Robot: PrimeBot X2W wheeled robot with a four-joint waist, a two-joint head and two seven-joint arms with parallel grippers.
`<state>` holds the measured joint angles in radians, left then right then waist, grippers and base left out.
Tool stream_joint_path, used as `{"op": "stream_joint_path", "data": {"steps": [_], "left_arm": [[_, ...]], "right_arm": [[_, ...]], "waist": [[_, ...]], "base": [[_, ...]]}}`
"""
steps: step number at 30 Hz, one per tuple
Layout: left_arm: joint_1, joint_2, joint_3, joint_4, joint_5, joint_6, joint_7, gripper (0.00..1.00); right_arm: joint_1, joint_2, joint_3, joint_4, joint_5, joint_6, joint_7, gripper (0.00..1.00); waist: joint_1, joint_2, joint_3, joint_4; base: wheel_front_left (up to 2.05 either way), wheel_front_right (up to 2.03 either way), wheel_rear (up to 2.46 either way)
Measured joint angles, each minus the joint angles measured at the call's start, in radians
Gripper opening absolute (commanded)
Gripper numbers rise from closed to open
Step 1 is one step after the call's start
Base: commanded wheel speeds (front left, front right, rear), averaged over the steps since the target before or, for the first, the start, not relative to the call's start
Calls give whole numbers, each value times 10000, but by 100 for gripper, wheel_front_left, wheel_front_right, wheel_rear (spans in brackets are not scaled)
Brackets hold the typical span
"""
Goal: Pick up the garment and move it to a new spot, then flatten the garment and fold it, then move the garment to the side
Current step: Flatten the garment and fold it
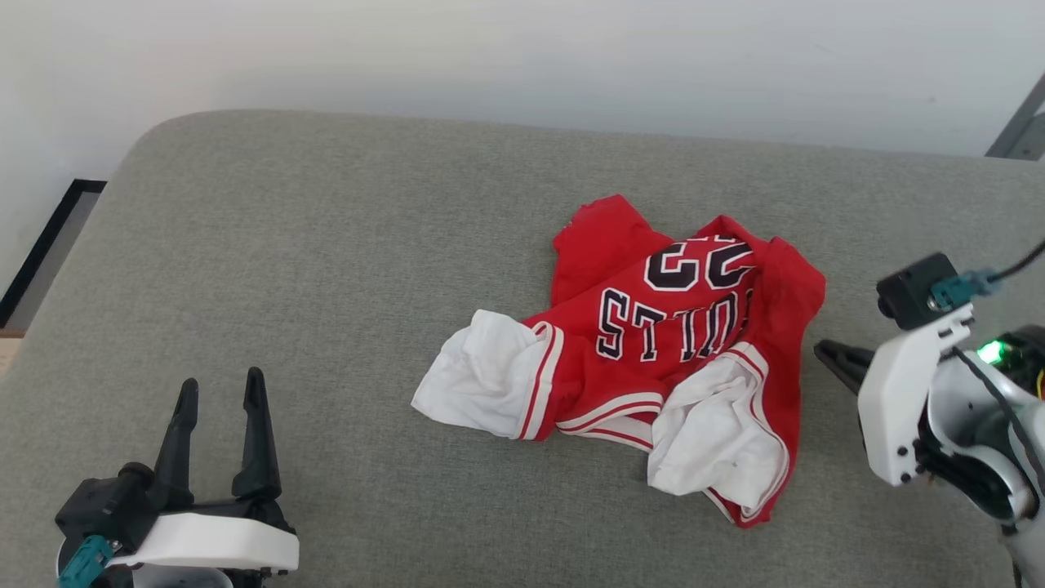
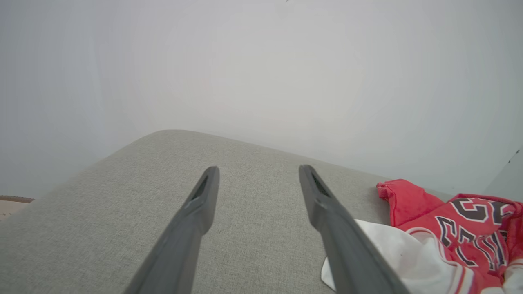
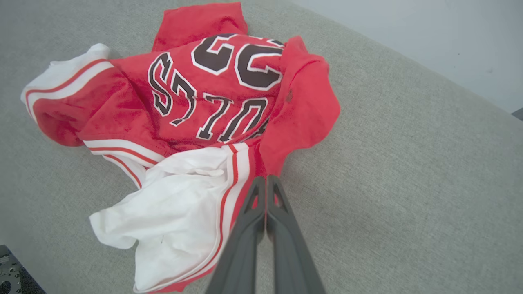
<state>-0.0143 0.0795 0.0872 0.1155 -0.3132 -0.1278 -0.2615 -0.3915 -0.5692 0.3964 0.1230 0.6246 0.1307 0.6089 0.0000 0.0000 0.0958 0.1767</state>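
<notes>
The garment [image 1: 669,327] lies crumpled on the grey cushion [image 1: 326,245], right of centre, red with white sleeves and dark white-outlined print facing up. It also shows at the right edge of the left wrist view as the garment [image 2: 470,228], and fills the upper left of the right wrist view as the garment [image 3: 204,106]. My right gripper [image 1: 820,349] is shut, its tips right at the garment's red right edge; in its own view the right gripper [image 3: 265,179] shows no fabric between the fingers. My left gripper [image 1: 220,384] stands open at the lower left, well clear of the shirt, with the left gripper [image 2: 257,169] holding nothing.
The cushion's rounded far edge meets a pale wall [image 1: 522,57]. A dark-framed strip [image 1: 41,245] of floor lies beyond the left edge. Bare grey fabric stretches across the left half of the cushion and in front of the garment.
</notes>
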Motion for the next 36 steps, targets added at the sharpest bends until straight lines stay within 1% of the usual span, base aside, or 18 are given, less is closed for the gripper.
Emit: {"op": "stream_joint_path", "data": {"steps": [5,6,7,8,9,15,19,27,31,32,33,36], "left_arm": [[14,48,-15,-8,-27,0,0,100],[14,56,-13,-27,-27,0,0,100],[13,65,-21,-40,-29,0,0,100],[11,71,-35,-50,-36,0,0,100],[3,73,-48,-59,-46,0,0,100],[-111,48,-234,-113,-65,0,0,100],[-237,15,-360,-104,-104,0,0,100],[-517,-90,-690,8,-234,0,0,100],[-654,-134,-757,42,-301,0,0,100],[-654,-138,-752,54,-305,0,0,100],[-655,-148,-740,54,-307,0,0,100],[-654,-163,-688,52,-322,0,0,100]], "right_arm": [[680,36,-376,-545,-12,0,132,0],[805,100,-366,-700,6,0,165,16],[910,151,-334,-890,4,0,196,44],[993,163,-265,-1057,2,0,213,88],[1062,176,-169,-1264,19,0,245,100],[1417,167,389,-2048,6,0,639,100],[1367,65,913,-2050,-295,2,974,100],[368,-163,2341,-1028,-623,2,1463,100],[-160,-245,3045,-305,-623,2,1383,100],[-283,-240,3120,-136,-612,2,1298,40],[-421,-261,3277,-50,-627,2,1237,0],[-698,-332,3453,201,-502,2,999,0]], "waist": [[0,0,-4,-133],[0,0,20,-146],[0,0,53,-154],[0,0,89,-154],[0,0,132,-152],[0,0,378,8],[0,0,519,233],[0,0,808,784],[0,0,954,1035],[0,0,980,1083],[0,0,999,1126],[0,0,1013,1174]], "base": [[0,0,0],[0,0,0],[0,0,0],[0,0,0],[0,0,0],[0,0,0],[0,0,0],[0,0,0],[0,0,0],[0,0,0],[0,0,0],[0,0,0]]}}
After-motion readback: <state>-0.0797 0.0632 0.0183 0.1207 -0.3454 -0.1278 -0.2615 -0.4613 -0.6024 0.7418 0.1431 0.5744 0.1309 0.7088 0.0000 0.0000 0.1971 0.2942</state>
